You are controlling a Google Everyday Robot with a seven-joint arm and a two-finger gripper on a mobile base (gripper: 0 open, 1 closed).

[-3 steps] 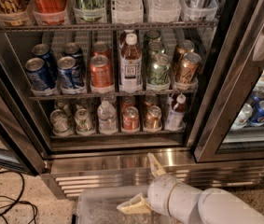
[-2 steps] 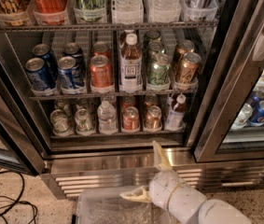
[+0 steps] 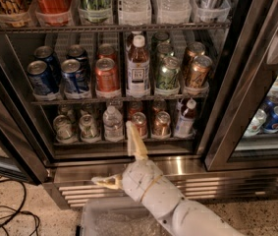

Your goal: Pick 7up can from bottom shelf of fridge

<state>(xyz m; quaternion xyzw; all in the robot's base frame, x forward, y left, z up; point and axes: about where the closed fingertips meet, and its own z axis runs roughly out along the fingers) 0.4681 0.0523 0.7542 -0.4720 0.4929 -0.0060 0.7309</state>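
The fridge [image 3: 229,107] stands open in front of me. On its bottom shelf [image 3: 74,142], two pale green and silvery cans sit at the left; I take the nearer-to-centre one as the 7up can [image 3: 88,127], with its twin [image 3: 62,128] beside it. My gripper [image 3: 120,160] is low in front of the fridge base, open wide. One finger [image 3: 134,140] points up at the shelf's front edge right of the 7up can, the other [image 3: 105,182] points left over the grille. It holds nothing.
On the bottom shelf, right of the 7up can, stand a water bottle [image 3: 113,123], two copper cans [image 3: 139,124] and a small bottle [image 3: 185,118]. The middle shelf holds blue, red, green and gold cans. A louvred grille [image 3: 217,186] runs below. Cables [image 3: 3,215] lie on the floor at left.
My gripper has risen and moved toward the fridge. Its upper finger now reaches the bottom shelf's front edge instead of the steel base.
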